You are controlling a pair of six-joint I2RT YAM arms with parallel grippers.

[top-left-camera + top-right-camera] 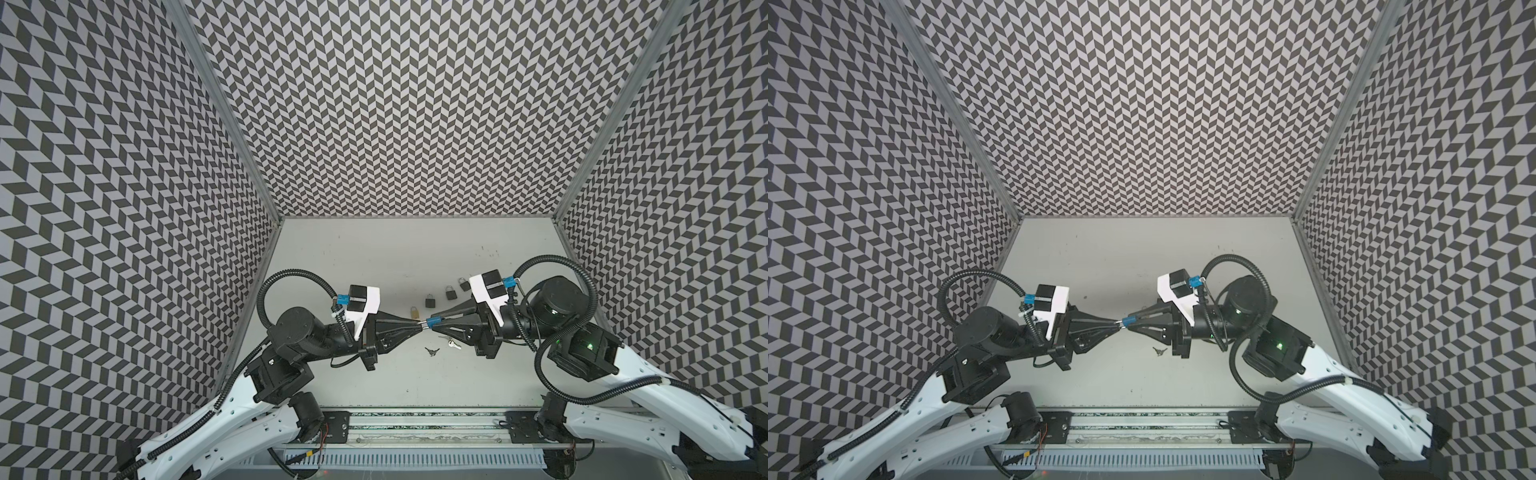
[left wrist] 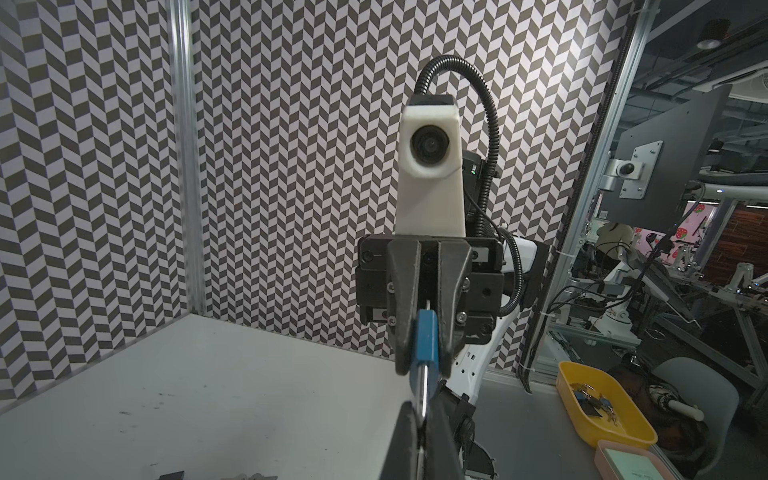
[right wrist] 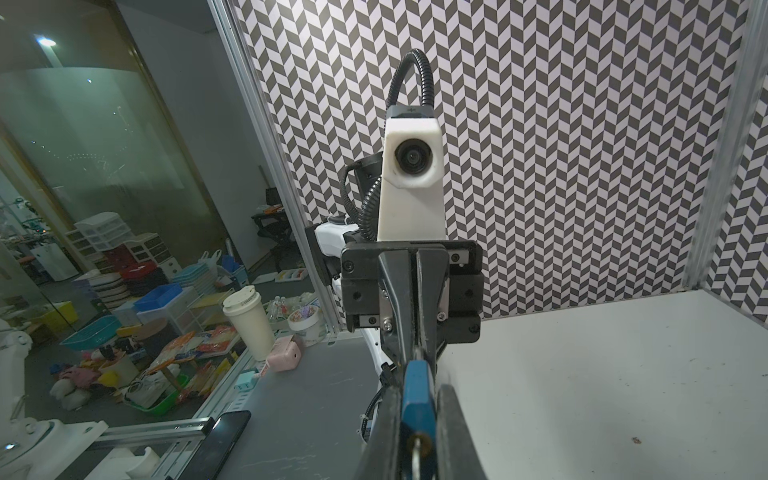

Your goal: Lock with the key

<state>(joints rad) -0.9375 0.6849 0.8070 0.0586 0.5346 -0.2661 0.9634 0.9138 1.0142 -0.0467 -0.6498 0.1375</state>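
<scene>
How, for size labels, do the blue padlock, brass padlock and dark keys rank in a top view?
Largest: blue padlock, though raised nearer the camera, so unsure.
Then brass padlock and dark keys, which look alike.

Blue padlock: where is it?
The blue padlock sits centre in both top views, clamped in the right gripper, silver end pinched by the left gripper.

Robotics lab — chevron-patterned enclosure [image 1: 415, 124], storage bins [image 3: 160, 297].

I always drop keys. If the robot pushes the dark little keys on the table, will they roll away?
Probably not: the dark keys look flat, so they'd likely slide on the table. They lie low, so pinching them up may be fiddly. Seemingly metal, so probably stiff.
</scene>
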